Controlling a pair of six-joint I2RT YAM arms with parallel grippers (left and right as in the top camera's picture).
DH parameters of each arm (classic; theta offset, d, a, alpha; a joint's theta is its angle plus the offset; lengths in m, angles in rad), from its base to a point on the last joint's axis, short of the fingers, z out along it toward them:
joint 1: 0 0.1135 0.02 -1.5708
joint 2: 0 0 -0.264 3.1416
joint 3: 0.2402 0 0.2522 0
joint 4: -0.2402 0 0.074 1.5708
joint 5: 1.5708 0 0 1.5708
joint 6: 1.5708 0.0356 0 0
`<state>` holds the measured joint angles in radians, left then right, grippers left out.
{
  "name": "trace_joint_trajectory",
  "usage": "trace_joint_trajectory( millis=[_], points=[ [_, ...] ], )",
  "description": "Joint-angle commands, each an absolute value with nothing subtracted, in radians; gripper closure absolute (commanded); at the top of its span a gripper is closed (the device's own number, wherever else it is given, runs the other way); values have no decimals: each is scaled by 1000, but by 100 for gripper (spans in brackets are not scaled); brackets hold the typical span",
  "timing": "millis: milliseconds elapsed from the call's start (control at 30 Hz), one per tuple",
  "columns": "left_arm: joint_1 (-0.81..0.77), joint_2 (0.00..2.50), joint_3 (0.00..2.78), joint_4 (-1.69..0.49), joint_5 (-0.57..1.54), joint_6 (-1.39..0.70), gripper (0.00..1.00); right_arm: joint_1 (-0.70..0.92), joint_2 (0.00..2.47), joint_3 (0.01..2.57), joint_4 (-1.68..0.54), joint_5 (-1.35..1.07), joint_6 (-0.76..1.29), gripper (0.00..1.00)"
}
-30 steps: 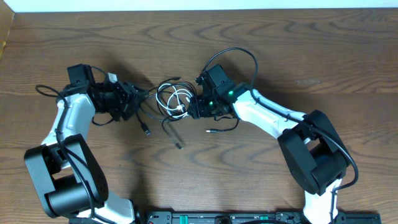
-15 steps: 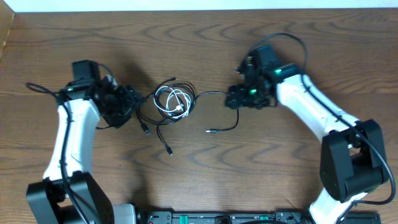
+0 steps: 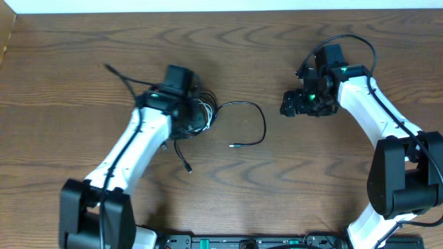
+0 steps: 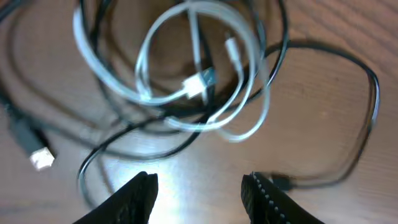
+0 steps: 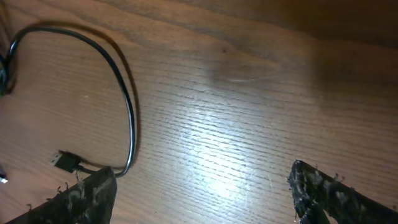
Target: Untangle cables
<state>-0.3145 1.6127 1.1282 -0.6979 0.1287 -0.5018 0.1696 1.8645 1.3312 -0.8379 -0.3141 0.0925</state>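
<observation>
The cables lie in a loose tangle at mid-table. A white cable [image 3: 205, 111] [image 4: 199, 74] is coiled, with thin black cables [image 4: 273, 56] threaded through it. One black cable [image 3: 261, 119] [image 5: 126, 93] arcs out to the right and ends in a small plug [image 3: 234, 146] [image 5: 65, 160]. Another black end [image 3: 187, 167] trails toward the front. My left gripper [image 4: 200, 186] hovers just over the tangle, open, with bare wood between its fingers. My right gripper [image 3: 293, 105] [image 5: 202, 186] stands open to the right of the arc and holds nothing.
A silver-tipped plug [image 4: 38, 157] on a black lead lies at the tangle's left side. Bare wooden table [image 3: 311, 166] surrounds the cables. The table's far edge [image 3: 221, 10] runs along the top.
My left arm swung from the table's left side to over the tangle. My right arm drew back to the right with its jaws widening, leaving one black cable stretched out in an arc.
</observation>
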Motion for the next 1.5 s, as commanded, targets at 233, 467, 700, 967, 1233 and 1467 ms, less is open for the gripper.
trace_joint_trajectory(
  millis=[233,467,700,967,1233,1467],
  points=[
    [-428,1785,1114,-528,3,-514,50,187,1872,1320,-826,-304,49,13],
    [-430,1898,1114,-472,3,-515,51,189,1872,1320,-826,-305,46,13],
    [-429,1932,1116,-444,26,-514,93,202,1872,1319,-827,-306,47,13],
    [-354,1669,1139,-491,173,-503,92,211,1872,1319,-820,-522,-4,11],
    [-161,1499,1139,-480,623,-418,92,212,1872,1319,-790,-1061,-115,10],
    [12,1557,1136,-440,1150,-392,92,236,1872,1319,-651,-1316,-113,17]
  ],
)
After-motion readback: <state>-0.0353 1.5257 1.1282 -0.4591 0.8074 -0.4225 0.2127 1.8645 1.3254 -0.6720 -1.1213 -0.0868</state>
